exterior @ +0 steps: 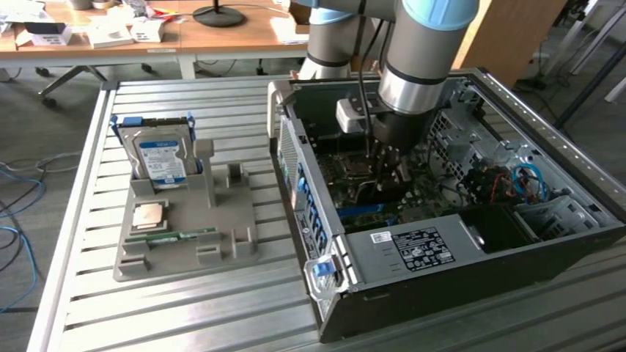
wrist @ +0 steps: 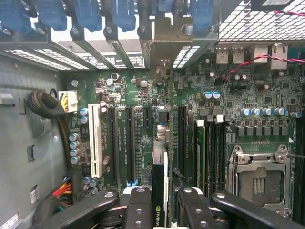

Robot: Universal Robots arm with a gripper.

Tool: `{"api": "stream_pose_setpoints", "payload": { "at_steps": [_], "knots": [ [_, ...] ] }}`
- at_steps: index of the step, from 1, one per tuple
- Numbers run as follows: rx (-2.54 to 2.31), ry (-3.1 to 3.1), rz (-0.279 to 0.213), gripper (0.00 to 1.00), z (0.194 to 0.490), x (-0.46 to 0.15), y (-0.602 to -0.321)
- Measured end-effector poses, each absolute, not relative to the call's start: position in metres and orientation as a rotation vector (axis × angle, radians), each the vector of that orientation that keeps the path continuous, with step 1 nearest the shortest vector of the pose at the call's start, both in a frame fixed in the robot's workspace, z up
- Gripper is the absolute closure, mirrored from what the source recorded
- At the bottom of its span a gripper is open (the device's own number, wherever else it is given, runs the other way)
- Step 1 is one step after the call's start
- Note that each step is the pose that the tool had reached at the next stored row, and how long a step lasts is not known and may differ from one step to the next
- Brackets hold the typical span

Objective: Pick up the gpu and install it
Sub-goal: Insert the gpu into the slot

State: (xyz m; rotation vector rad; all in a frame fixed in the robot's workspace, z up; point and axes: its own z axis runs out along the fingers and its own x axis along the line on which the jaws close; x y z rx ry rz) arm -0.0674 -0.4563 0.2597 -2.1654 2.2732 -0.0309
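One gpu (wrist: 160,171), and it's already inside the computer case (exterior: 411,293). The wrist view looks straight down on its top edge. It stands upright on its edge over the long slots in the middle of the motherboard (wrist: 228,95), and there's a little green logo on it down by the fingers. Its silver bracket (wrist: 162,43) lines up with the rear wall, right among the blue latches (wrist: 86,14). Can't tell if the card is fully seated in its slot or just resting at it.

The jaws are pinched narrow with the card held between them, one black finger (wrist: 139,205) on each side of it. The white slot (wrist: 95,138) sits off to one side of the card and the open CPU socket (wrist: 259,179) to the other, both well clear of it.

The exterior view gives the bigger picture. The arm (exterior: 421,66) comes straight down from above, with its wrist vertical and its lower end sunk past the case's open side, above the board. The case lies on its side on the slatted metal table (exterior: 196,308).

Toward the exterior view's left there's a gray holder (exterior: 225,220), just beside the case. A hard drive (exterior: 161,158) stands upright at the holder's back. A square processor chip (exterior: 149,214) and a memory stick (exterior: 181,237) lie flat nearer its front.
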Motion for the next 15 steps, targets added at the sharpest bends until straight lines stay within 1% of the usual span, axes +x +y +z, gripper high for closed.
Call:
{"api": "stream_pose_setpoints", "payload": {
  "at_steps": [15],
  "knots": [
    [-2.165,2.273,-0.031,0.74,0.2585,-0.0693,-0.4564]
  ]
}}
